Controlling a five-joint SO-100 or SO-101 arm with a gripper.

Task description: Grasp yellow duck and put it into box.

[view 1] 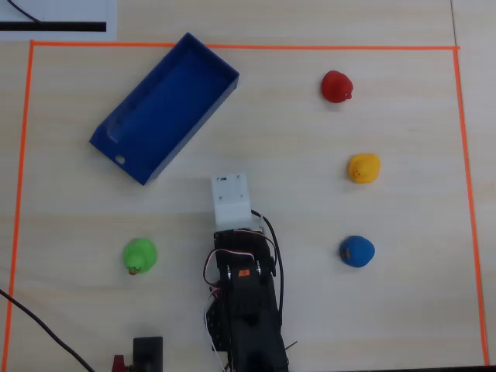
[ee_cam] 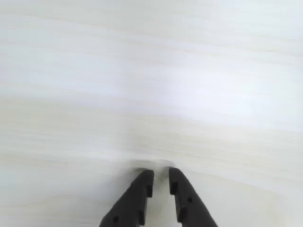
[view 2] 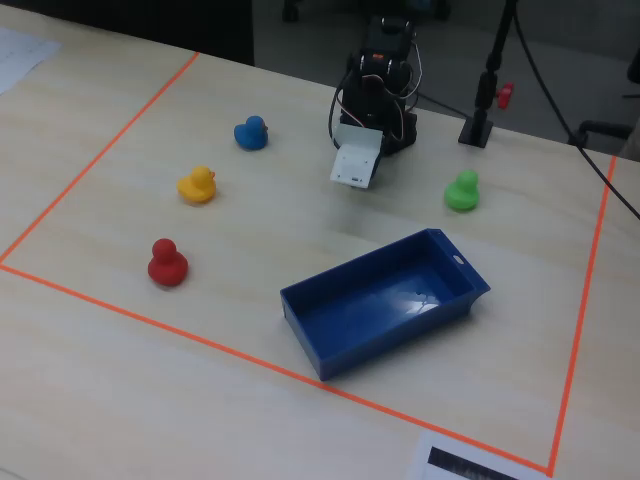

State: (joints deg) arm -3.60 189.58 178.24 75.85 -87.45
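In the overhead view, the small yellow toy duck point(view 1: 363, 167) sits on the pale wood-grain desk point(view 1: 294, 132) toward the right side, between the red toy duck point(view 1: 337, 86) above it and the blue toy duck point(view 1: 356, 251) below it. The large blue open-topped plastic box point(view 1: 164, 107) lies at an angle in the upper left, nothing inside it, a small round hole in its lower-left corner. The green toy duck point(view 1: 140, 256) rests at lower left. The black arm with its white wrist block point(view 1: 232, 200) reaches up from the bottom edge, well apart from the yellow duck. Orange tape point(view 1: 240, 47) frames the working area.

In the wrist view, the black two-finger pincer point(ee_cam: 161, 173) hangs over bare desk, its tips nearly together with only a thin gap, pinching nothing.

In the fixed view, the yellow duck point(view 2: 197, 185) stands on the left, the box point(view 2: 385, 300) in front of centre, well apart.
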